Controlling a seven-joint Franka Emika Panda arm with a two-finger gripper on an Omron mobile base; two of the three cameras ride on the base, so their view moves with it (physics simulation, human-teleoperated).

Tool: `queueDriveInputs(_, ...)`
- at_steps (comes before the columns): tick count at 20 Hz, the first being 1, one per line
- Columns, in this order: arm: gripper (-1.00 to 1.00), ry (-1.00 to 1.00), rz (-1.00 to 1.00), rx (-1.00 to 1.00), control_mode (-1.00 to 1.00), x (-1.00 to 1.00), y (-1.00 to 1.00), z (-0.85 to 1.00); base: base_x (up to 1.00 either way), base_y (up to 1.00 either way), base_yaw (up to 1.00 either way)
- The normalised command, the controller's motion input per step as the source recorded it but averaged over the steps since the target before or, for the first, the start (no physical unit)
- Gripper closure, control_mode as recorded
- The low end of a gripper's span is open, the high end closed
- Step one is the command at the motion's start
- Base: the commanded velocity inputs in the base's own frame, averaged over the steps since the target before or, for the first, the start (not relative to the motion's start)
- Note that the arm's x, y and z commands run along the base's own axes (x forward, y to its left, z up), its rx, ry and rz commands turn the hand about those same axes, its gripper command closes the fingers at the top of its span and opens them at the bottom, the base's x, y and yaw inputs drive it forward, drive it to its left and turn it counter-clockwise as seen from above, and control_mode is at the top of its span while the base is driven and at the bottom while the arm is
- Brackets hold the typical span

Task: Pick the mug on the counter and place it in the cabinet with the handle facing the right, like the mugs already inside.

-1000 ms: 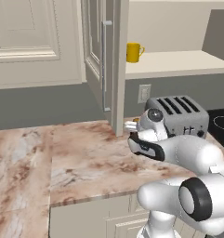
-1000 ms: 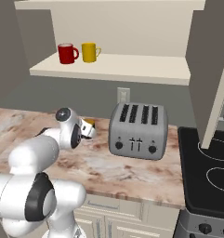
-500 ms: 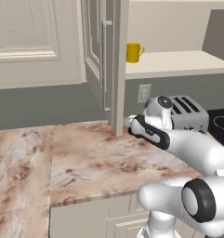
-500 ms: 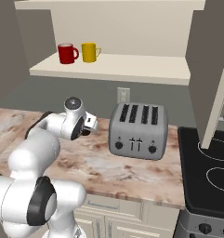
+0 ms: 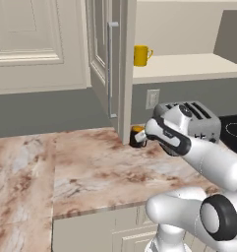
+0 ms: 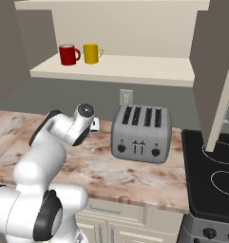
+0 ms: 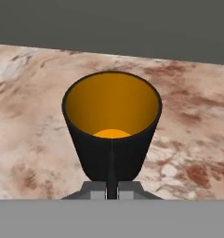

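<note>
My hand is clamped on the mug, fingers pinched tight together on what looks like its handle on the near side, though the handle itself is mostly hidden behind them. In the hand view I'm staring right down into the orange inside. The mug is just left of the toaster, low over the desk near the back wall; can't really tell if it's touching the stone or just off it. The open cabinet door hangs above and a bit left of the toaster, its edge right by the mug. Up on the shelf, above the toaster and off to its left, sit a red mug and a yellow mug side by side, handles pointing right. The stove is right of the toaster.
</note>
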Motion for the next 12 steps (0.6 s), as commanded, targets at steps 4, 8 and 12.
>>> queueDriveInputs(4, 1.0, 0.0, 0.39, 0.01, -1.0, -0.01, -0.05, 0.0, 0.0, 0.0, 0.0)
queueDriveInputs(8, 1.0, -0.04, 0.28, 0.02, -1.0, -0.07, -0.11, 0.02, 0.0, 0.0, 0.0)
queueDriveInputs(12, 1.0, -0.12, 0.32, -0.06, -1.0, -0.1, 0.0, 0.24, 0.0, 0.0, 0.0)
